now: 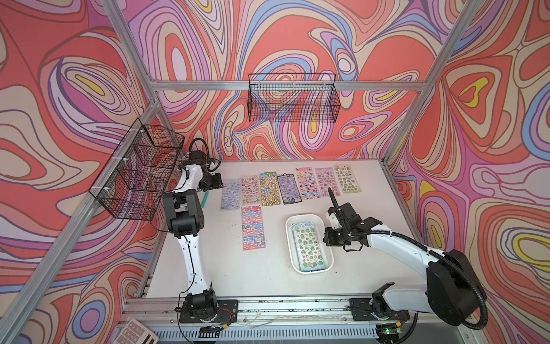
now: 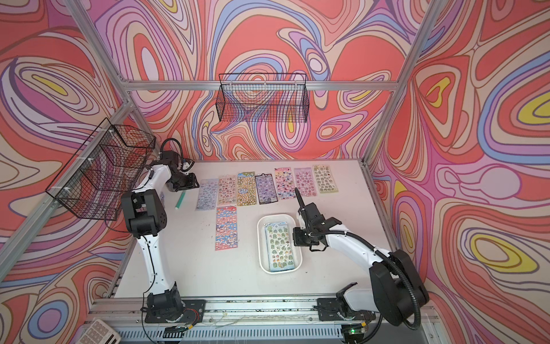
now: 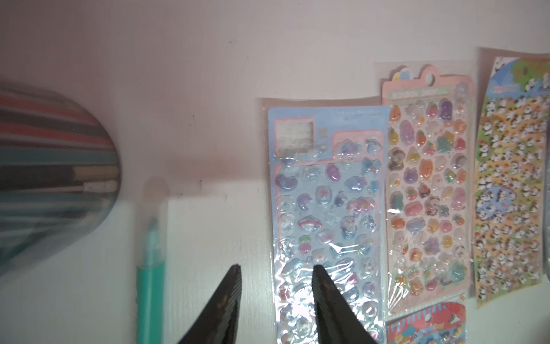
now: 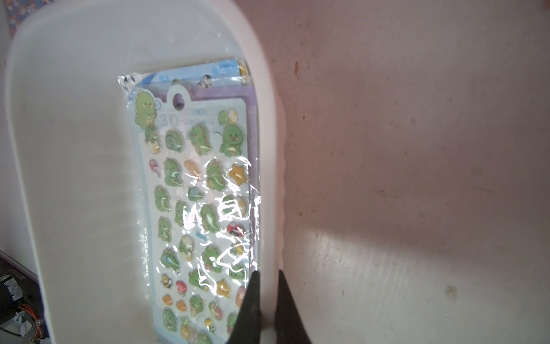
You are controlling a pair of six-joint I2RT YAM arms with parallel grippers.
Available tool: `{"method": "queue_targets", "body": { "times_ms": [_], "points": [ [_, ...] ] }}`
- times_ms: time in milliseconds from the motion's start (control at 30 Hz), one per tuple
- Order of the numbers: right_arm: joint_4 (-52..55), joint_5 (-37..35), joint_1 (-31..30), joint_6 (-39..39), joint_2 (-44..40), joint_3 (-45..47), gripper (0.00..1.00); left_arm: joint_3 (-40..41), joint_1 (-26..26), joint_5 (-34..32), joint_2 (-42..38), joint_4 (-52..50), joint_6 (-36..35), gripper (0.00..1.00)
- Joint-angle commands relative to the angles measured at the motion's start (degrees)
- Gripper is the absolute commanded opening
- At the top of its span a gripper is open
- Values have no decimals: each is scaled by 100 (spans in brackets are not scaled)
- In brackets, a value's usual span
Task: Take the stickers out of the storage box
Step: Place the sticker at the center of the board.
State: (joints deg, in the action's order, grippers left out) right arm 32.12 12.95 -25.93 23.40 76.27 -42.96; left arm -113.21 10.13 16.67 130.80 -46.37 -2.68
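Eight sheets of stickers [image 1: 253, 227] lie on the surface [image 1: 238, 268], one storage box [image 1: 303, 219] holds a stack [image 1: 309, 247], left fingers [image 3: 229, 309] are parted and empty, and right fingers [image 4: 253, 306] pinch the box rim.

Both top views look steeply down over the whole table [image 1: 238, 268]; wrist views sit close above it.

Left arm [image 1: 190, 256], right arm [image 1: 400, 242]: white tapered shells, black boxy joint housings, thin black cables tied alongside. Right arm: ribbed black conduit [image 1: 485, 303]. Fingers [image 3: 223, 312]: black, tapered, ridged inner faces. Black base plates [image 1: 229, 306].
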Motion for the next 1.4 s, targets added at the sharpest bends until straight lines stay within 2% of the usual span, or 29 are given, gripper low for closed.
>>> {"method": "queue_targets", "body": {
  "times_ms": [0,133,200,400,500,567,667,833,1000,1200,1367],
  "points": [
    [-85,-25,22,-7,-144,-11,0,221,13,-522,-724,251,528,52],
    [-144,-94,17,90,-140,24,0,427,-11,108,-1493,517,1508,53],
    [-170,-115,13,114,-148,38,0,565,-214,277,-1906,596,1774,52],
    [-179,-322,18,205,-221,79,0,448,-1723,-408,-2752,-356,1706,52],
    [-266,-365,19,320,-252,182,0,807,-2581,-647,-3184,-440,1917,51],
    [-365,-342,19,405,-266,256,0,1090,-3278,-1074,-3447,-419,2000,51],
    [-478,-335,20,506,-297,360,0,1627,-4172,-1300,-3695,-317,2450,49],
    [-611,-286,23,620,-328,485,0,2467,-5435,-1644,-3842,100,3202,46],
    [-720,-274,22,664,-288,577,0,2963,-6295,-1660,-3604,581,3853,46],
    [-844,-267,25,667,-288,717,0,2991,-6779,-1699,-2701,509,4307,46],
    [-907,-249,22,653,-299,796,0,2928,-6840,-2085,-2271,277,4492,47]
  ]
}}
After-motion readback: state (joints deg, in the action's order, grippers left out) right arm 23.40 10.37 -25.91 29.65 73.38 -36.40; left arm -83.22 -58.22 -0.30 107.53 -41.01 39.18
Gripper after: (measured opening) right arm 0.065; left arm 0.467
